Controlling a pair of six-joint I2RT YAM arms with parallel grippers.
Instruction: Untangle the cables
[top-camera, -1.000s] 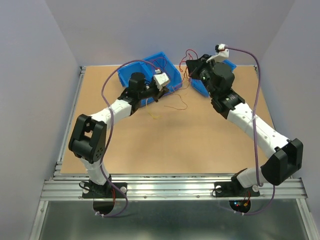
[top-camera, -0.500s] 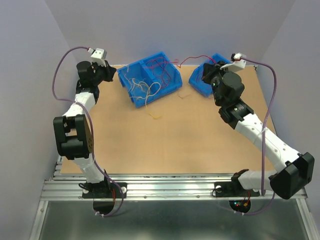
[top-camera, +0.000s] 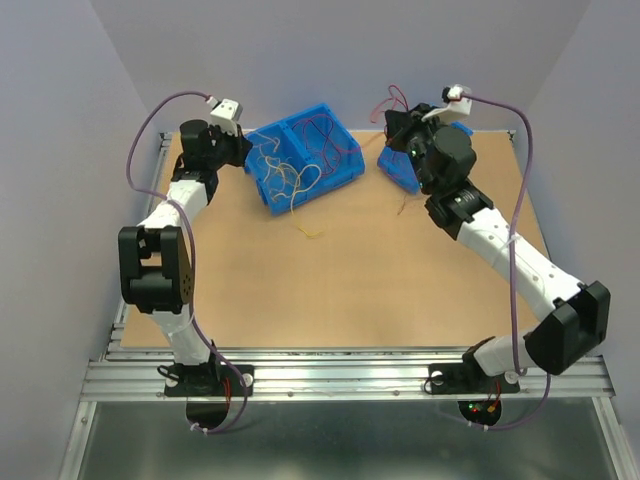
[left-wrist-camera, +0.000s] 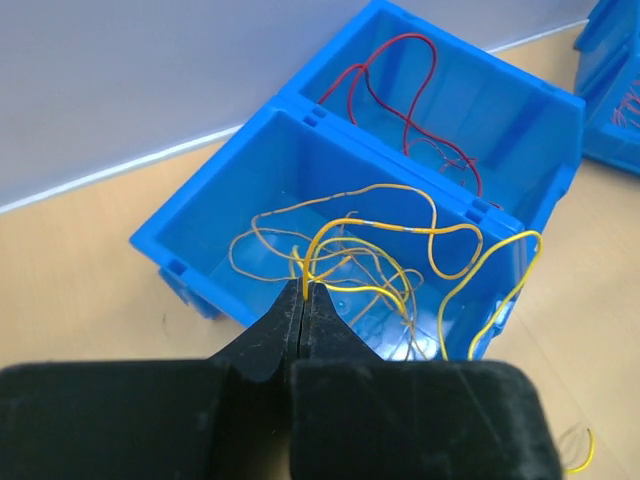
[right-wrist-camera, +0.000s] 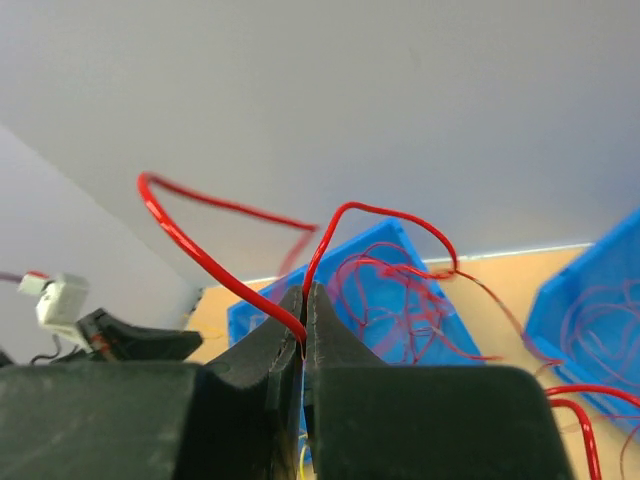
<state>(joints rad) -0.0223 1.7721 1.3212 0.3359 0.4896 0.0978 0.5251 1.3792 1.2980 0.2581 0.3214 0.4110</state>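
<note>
Thin yellow cables (left-wrist-camera: 370, 250) lie loosely tangled in the left compartment of the blue bin (left-wrist-camera: 190, 225), with one strand pinched by the left gripper (left-wrist-camera: 303, 292). Its right compartment holds looping red cables (left-wrist-camera: 405, 95). At far right another red cable (right-wrist-camera: 215, 265) arches up from the right gripper (right-wrist-camera: 303, 305), which clamps it. A short yellow strand (top-camera: 311, 233) lies alone on the table (top-camera: 350, 290), on the near side of the bin.

The right arm is covering much of the small blue bin (top-camera: 396, 172) in the top view; the right gripper (right-wrist-camera: 304, 300) is hiding the red cable (right-wrist-camera: 375, 208) where its closed tips are pinching it; the left gripper (left-wrist-camera: 303, 295) is likewise hiding the yellow cable (left-wrist-camera: 303, 265) at its held end.
</note>
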